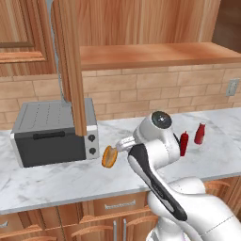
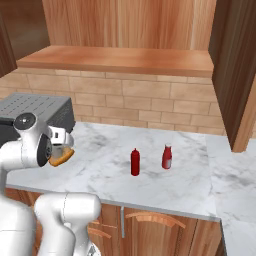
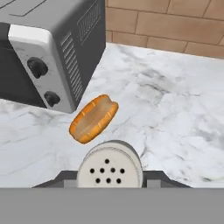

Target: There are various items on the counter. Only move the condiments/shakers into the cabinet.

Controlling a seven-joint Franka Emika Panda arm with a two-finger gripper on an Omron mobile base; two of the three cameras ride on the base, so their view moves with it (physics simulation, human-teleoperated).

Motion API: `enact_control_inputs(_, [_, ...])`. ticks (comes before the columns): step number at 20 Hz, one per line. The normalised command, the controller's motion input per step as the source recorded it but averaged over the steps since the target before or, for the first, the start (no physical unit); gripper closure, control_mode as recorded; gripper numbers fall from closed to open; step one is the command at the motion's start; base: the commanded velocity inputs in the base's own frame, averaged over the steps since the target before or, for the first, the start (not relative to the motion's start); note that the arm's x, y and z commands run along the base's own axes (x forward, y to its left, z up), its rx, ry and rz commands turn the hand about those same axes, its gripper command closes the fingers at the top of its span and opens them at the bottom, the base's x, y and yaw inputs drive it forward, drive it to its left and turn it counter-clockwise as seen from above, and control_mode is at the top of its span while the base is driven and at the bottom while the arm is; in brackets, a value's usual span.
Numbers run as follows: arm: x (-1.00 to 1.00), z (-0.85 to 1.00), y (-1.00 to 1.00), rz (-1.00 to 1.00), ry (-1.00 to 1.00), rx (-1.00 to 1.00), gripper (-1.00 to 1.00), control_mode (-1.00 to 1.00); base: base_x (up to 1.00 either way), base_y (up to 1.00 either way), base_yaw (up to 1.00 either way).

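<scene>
- End effector (image 3: 109, 181) pinched on the grey shaker (image 3: 109, 168); perforated cap faces my hand cam, finger tips flank it.
- Shaker sits low over the tabletop (image 3: 175, 109), bun (image 3: 93, 118) just beyond at 11 o'clock, by the toaster oven (image 3: 52, 48).
- Progress, I'd judge: early. Both red bottles (image 2: 135, 161) still on tabletop; cabinet (image 1: 155, 54) shelf holds none yet.

Arm bent low, reaching forward; tool (image 3: 109, 181) clamped on shaker (image 3: 109, 165).
</scene>
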Motion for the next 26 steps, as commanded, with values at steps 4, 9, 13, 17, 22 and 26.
enact_control_inputs(4, [-0.41,1.00,-0.01,-0.02,-0.22,0.00,1.00,-1.00,0.00,0.00,0.00])
enact_control_inputs(9, [-0.23,1.00,0.00,0.00,-0.21,0.00,1.00,-1.00,0.00,0.00,0.00])
enact_control_inputs(13, [-0.23,1.00,0.00,0.00,-0.13,0.00,1.00,-1.00,0.00,0.00,0.00])
enact_control_inputs(17, [-0.34,1.00,0.00,-0.04,-0.02,0.04,1.00,-1.00,0.00,0.00,0.00])
enact_control_inputs(22, [-0.06,1.00,-0.04,-0.09,0.11,0.10,1.00,-1.00,0.00,0.00,0.00])
enact_control_inputs(26, [0.00,1.00,-0.11,-0.09,0.15,0.12,1.00,-1.00,0.00,0.00,0.00])
